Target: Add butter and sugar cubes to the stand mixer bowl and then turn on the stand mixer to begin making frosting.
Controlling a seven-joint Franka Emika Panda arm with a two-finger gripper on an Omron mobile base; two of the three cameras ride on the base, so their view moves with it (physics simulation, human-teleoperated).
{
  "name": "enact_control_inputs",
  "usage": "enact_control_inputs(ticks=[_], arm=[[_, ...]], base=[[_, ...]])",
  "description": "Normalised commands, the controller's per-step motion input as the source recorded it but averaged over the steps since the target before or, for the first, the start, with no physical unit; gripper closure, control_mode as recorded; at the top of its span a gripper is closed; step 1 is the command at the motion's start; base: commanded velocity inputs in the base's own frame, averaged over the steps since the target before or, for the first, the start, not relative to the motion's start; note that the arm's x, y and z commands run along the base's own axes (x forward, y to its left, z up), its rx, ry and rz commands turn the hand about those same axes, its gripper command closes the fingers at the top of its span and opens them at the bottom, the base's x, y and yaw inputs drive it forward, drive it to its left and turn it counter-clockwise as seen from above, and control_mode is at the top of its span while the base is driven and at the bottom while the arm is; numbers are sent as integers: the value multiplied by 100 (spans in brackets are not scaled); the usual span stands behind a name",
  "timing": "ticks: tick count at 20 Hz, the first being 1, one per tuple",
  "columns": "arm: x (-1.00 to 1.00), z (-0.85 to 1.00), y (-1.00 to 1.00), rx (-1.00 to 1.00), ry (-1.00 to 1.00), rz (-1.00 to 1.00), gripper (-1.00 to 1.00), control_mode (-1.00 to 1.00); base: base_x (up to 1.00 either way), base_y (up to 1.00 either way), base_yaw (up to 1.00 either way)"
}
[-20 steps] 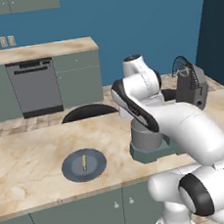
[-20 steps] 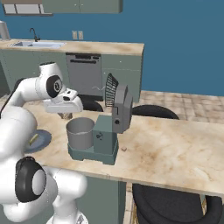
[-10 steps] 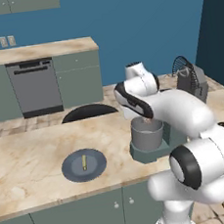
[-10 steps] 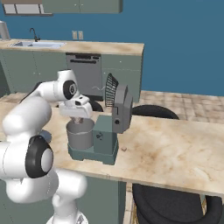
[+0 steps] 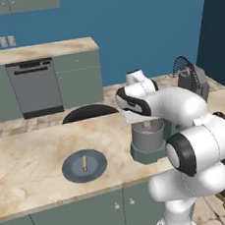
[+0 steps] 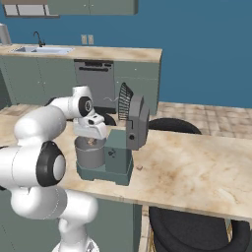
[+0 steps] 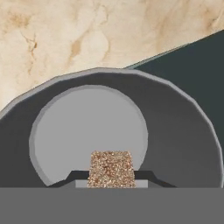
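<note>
In the hand view, the gripper [image 7: 111,177] is closed on 1 brown, grainy sugar cube [image 7: 111,169], pinched between the 2 dark fingertips [image 7: 74,176] at the bottom of the frame. Directly beyond the cube lies the open mouth of the stand mixer bowl [image 7: 179,131], its pale grey floor visible past the cube, so the cube is held over the bowl's interior. Marbled countertop [image 7: 65,35] shows beyond the bowl's rim. In the left base view, the gripper [image 5: 146,124] hangs just above the grey metal bowl [image 5: 148,139], with the cube [image 5: 147,125] a small brown speck at the rim line. The bowl sits on the flat base of the dark grey-green stand mixer [image 5: 192,83], whose head is tilted back with its wire whisk raised. On the same counter [image 5: 27,168], well apart to the left of the bowl, a dark round plate [image 5: 71,171] carries the butter [image 5: 84,163], a thin yellow stick lying near its centre. The right base view shows the same bowl [image 6: 90,155] beneath the gripper [image 6: 91,140], beside the mixer column [image 6: 118,152]. Farther back, a dishwasher [image 5: 35,88] stands against the blue wall.
</note>
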Motion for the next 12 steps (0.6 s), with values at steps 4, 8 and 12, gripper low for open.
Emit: enact_control_inputs(ticks=[4, 8, 12], arm=[[8, -29, 0, -1, 0, -9, 100, -100], [0, -13, 0, -2, 0, -10, -100, -100], [-35, 24, 0, 0, -6, -4, -100, -100]], base=[[0, 0, 0], [0, 0, 0], [0, 0, 0]])
